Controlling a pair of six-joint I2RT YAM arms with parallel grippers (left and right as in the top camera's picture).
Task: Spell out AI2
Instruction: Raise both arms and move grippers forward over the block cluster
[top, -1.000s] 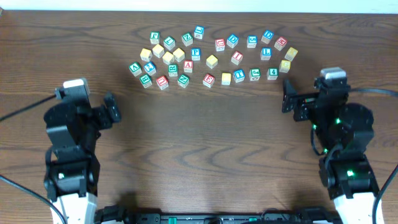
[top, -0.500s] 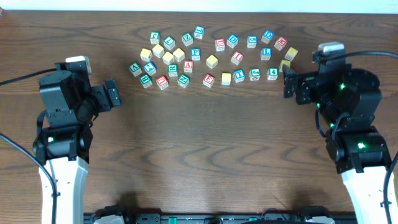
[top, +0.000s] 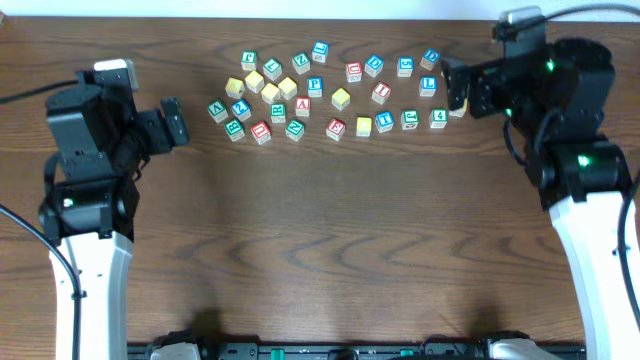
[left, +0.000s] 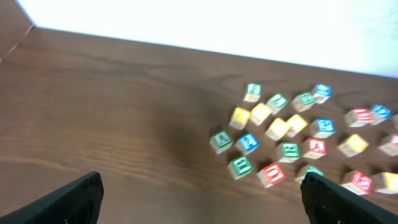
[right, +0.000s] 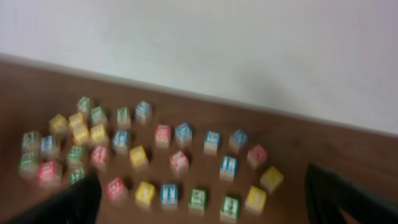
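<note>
Several small lettered wooden blocks (top: 340, 98) in red, blue, green and yellow lie scattered at the far middle of the table. A red A block (top: 303, 106) sits in the left half, and a blue I block (top: 384, 122) is in the front row. I cannot make out a 2 block. My left gripper (top: 172, 122) is open and empty, left of the blocks. My right gripper (top: 457, 87) is open and empty at the cluster's right end. The blocks also show in the left wrist view (left: 292, 134) and, blurred, in the right wrist view (right: 168, 158).
The dark wooden table (top: 320, 230) ends at a white wall (right: 249, 50) just behind the blocks. A yellow block (top: 459, 105) lies right beside my right gripper's fingers. Cables run off both arms at the sides.
Both arms have swung up toward the far side of the table. The right gripper now reaches the cluster's right end. No block has moved.
</note>
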